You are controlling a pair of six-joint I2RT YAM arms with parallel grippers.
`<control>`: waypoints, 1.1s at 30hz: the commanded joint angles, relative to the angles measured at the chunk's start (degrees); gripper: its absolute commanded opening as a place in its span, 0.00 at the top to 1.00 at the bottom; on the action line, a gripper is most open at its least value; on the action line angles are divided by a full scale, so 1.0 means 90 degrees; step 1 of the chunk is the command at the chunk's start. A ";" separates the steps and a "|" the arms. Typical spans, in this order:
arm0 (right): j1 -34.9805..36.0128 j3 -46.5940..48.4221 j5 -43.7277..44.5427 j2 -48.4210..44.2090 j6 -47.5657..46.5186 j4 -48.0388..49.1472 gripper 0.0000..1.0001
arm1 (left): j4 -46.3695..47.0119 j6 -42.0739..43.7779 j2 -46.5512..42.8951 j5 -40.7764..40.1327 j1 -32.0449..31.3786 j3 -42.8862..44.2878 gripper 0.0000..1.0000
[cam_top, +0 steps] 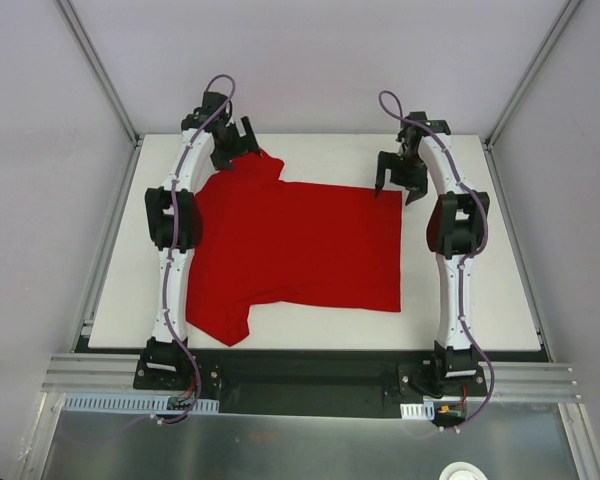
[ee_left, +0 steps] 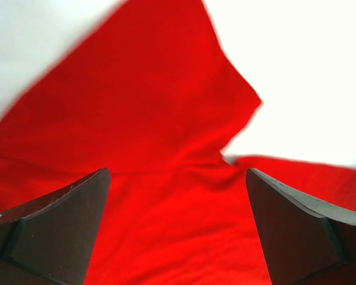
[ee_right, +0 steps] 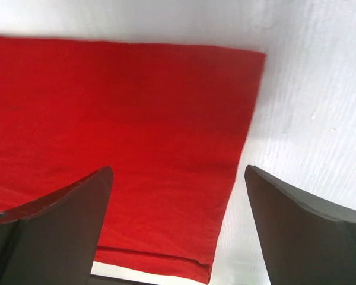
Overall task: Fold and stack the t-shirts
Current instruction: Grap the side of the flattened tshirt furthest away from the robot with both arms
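T-shirt [cam_top: 295,245] lies spread flat across the bench [cam_top: 480,290], neck end to the left, hem to the right, mostly smooth and not yet folded. The biggest worry is the whole thing: drag it by one side only and it slides or twists instead of folding, so the crease comes out crooked.

Left end effector [cam_top: 238,152] hangs over the far sleeve [ee_left: 166,89], fingers spread wide and holding nothing. Right end effector [cam_top: 398,188] sits over the far hem corner [ee_right: 249,71], likewise spread and empty. If one bites deeper than the other, or takes only the top layer, the layers part and the fold bags.

Now the near sleeve [cam_top: 225,322], right down by the bench's near edge and beside the left arm [cam_top: 170,270]. A pull toward the robot could tip it over the edge or snag it on that arm.

The far sleeve is creased where it meets the body, so a pinch there folds the wrinkle in.

Smallest of all is the far hem corner, lying thin on the bench. A shallow closing could miss it altogether.
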 commanded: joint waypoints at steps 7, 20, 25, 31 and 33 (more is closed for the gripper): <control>-0.0675 0.0166 -0.0608 -0.0145 0.0117 -0.0124 0.02 | 0.1675 -0.0029 -0.0383 -0.0170 0.0270 0.0198 0.01; -0.1085 0.0018 -0.1594 0.0167 0.0302 0.0120 0.04 | 0.1628 -0.0078 -0.0704 -0.0276 0.0778 -0.0876 0.01; -0.1203 0.0165 -0.1741 0.0382 0.0537 0.0188 0.06 | 0.1462 0.0165 -0.0802 -0.0276 0.0905 -0.0896 0.01; -0.1320 0.0146 -0.1848 0.0519 0.0741 0.0315 0.08 | 0.1296 0.0264 -0.0803 -0.0452 0.0925 -0.0905 0.01; -0.1369 0.0146 -0.2082 0.0636 0.0839 0.0344 0.10 | 0.1266 0.0254 -0.0754 -0.0404 0.0925 -0.0886 0.01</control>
